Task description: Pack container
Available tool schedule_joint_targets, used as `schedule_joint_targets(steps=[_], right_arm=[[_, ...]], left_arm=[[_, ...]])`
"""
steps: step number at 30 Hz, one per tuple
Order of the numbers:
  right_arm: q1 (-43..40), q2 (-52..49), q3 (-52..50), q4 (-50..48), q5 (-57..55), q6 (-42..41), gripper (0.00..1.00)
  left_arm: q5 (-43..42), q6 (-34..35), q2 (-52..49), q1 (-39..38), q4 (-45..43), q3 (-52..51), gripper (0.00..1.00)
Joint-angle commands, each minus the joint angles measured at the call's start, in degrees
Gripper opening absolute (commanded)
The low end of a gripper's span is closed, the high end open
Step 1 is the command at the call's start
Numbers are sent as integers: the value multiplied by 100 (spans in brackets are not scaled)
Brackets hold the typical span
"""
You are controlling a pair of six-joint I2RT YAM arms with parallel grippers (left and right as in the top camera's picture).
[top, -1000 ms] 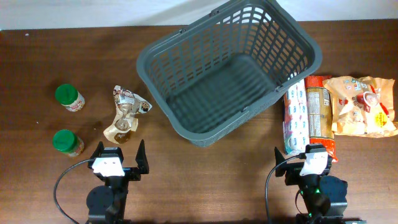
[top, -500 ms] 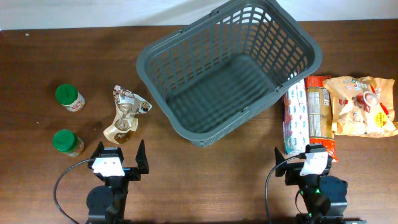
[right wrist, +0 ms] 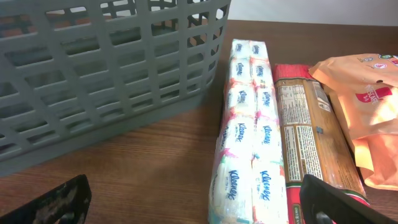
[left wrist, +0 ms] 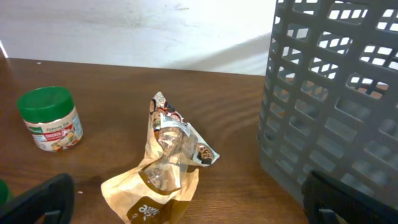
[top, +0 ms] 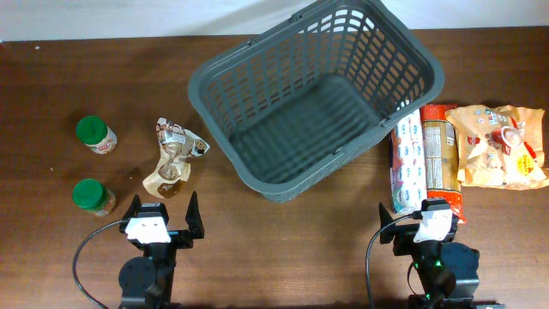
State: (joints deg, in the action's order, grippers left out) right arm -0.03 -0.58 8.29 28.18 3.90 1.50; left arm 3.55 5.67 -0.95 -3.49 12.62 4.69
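The dark grey basket stands empty at the table's back middle; its wall shows in the left wrist view and the right wrist view. My left gripper is open and empty, just in front of a crumpled brown snack bag, which also shows in the left wrist view. My right gripper is open and empty, just in front of a Kleenex tissue pack, which also shows in the right wrist view.
Two green-lidded jars stand at the left; one shows in the left wrist view. A red pasta pack and an orange bag lie right of the tissues.
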Motion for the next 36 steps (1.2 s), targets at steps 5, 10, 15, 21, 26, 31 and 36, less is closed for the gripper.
schedule_joint_targets(steps=[5,10,15,21,26,31,36], right_arm=[[-37,37,258,-15,686,-35,99],[-37,-389,1626,-11,1495,-402,99],[-35,-2140,3506,98,1495,-503,99],[-37,-5305,7602,2697,1467,-496,99],[-37,-7375,10780,4754,1777,-501,99],[-35,-8214,11540,5119,2269,-542,82],[-35,-8819,11540,4979,1639,-1115,44]], left_arm=[[-682,208,37,-22,-2,516,99],[-466,205,-1237,-11,1534,2872,99],[-623,192,-3373,-11,2872,5368,99],[-1563,-420,-6057,-13,4444,8671,99],[-2269,-245,-6999,-11,4966,10316,99],[-2566,-382,-7073,-63,4874,10380,63],[-2675,-1445,-7197,-1141,5622,10380,17]])
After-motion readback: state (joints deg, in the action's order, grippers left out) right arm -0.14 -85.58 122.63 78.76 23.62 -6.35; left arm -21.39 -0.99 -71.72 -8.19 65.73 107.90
